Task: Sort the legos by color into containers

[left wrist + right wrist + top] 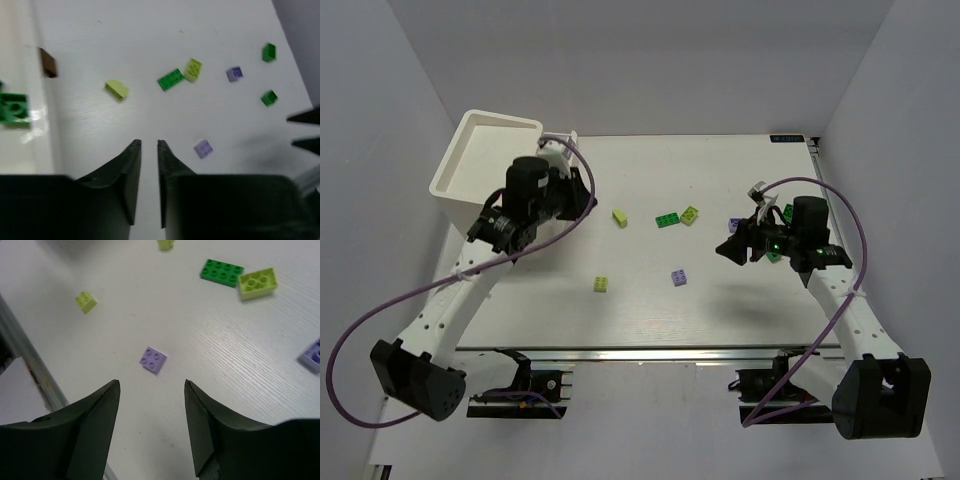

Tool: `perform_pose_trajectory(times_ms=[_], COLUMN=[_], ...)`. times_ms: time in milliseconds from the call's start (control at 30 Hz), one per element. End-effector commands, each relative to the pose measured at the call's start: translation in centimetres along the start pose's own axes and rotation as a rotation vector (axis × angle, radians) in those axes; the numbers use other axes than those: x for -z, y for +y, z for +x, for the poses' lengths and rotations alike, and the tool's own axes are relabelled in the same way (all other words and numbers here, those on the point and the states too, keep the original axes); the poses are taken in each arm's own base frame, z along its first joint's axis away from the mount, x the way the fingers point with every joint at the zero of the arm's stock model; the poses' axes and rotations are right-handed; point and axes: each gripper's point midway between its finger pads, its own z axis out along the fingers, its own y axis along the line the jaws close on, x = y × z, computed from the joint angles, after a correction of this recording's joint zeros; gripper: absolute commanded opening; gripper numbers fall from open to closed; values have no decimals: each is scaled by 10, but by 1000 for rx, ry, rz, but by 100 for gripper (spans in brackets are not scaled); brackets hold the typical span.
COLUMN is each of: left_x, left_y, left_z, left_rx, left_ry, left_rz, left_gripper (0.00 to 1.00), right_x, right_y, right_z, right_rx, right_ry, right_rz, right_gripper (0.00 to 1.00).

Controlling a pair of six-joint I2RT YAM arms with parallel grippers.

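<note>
The half-open, empty right tool (151, 385) should centre over the lavender lego (153, 360) before dropping straight down; the narrowly parted left tool (149, 145) holds nothing.

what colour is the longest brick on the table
Green; the brick shows best in right wrist view.

I see a white wood-grain surface (720, 300) boxed in by plain pale grey walls (650, 60) behind and on both sides. Light falls evenly, shadows soft.
</note>
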Motion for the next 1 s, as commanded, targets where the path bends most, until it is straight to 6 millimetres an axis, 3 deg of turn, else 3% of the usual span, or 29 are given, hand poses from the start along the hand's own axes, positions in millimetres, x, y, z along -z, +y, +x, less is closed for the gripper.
perform_pose_trajectory(times_ms=[0, 100, 200, 300, 433, 667, 767, 967], left_x=[4, 8, 9, 10, 10, 15, 17, 21], left_y=[-50, -49, -50, -50, -46, -41, -39, -40], left_z=[39, 68, 89, 102, 112, 120, 123, 123], left_rx=[2, 7, 3, -19, -42, -103, -116, -119], left_ry=[44, 74, 96, 99, 81, 82, 70, 66], left_rz=[332, 378, 412, 426, 433, 433, 431, 441], left_gripper=[34, 52, 56, 57, 58, 60, 61, 63], right_x=[4, 13, 28, 38, 48, 59, 60, 59], right_y=[-38, -73, -104, -120, -132, -168, -182, -207], right_z=[-5, -4, 3, 12, 29, 91, 101, 101], right_rx=[-18, -57, -74, -44, 12, -10, -25, -12], right_ry=[6, 52, 122, 201, 342, 617, 643, 648], right_rz=[209, 399, 568, 625, 630, 586, 602, 627], right_gripper=[60, 66, 74, 78, 89, 89, 89, 88])
